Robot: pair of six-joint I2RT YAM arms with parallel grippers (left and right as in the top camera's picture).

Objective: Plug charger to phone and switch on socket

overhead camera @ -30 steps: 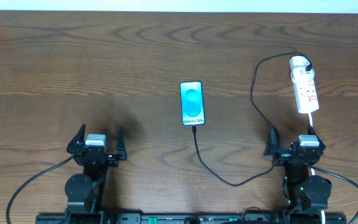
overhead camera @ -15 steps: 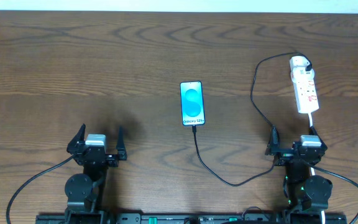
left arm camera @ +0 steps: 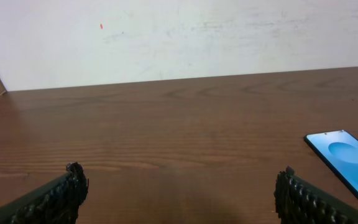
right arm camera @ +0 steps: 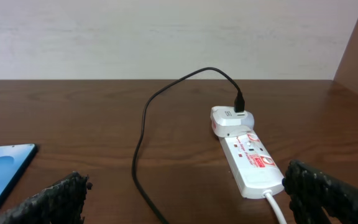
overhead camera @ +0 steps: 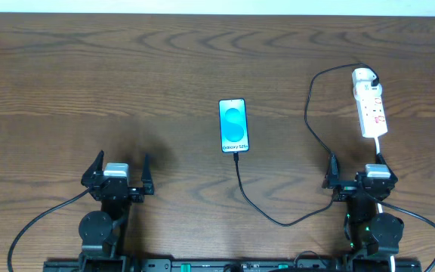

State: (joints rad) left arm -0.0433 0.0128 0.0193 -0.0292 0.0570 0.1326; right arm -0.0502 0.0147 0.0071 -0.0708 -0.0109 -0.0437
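Observation:
The phone point(overhead camera: 233, 125) lies flat mid-table, blue screen up; its corner shows in the left wrist view point(left arm camera: 347, 162) and the right wrist view point(right arm camera: 2, 174). The charger cable point(overhead camera: 278, 219) runs from the phone's near end, its connector tip point(overhead camera: 236, 155) at the port, loops right and up to its white plug head point(overhead camera: 363, 75) seated in the socket point(overhead camera: 371, 109), a white power strip point(right arm camera: 248, 162). My left gripper point(overhead camera: 118, 170) is open near the front left. At the front right, just short of the strip's near end, my right gripper point(overhead camera: 356, 168) is open too.
The strip's white cord point(overhead camera: 380, 147) runs toward the right arm's base. A pale wall point(left arm camera: 179, 37) stands behind the table's far edge. Wooden tabletop point(overhead camera: 127, 83) spreads to the left of the phone.

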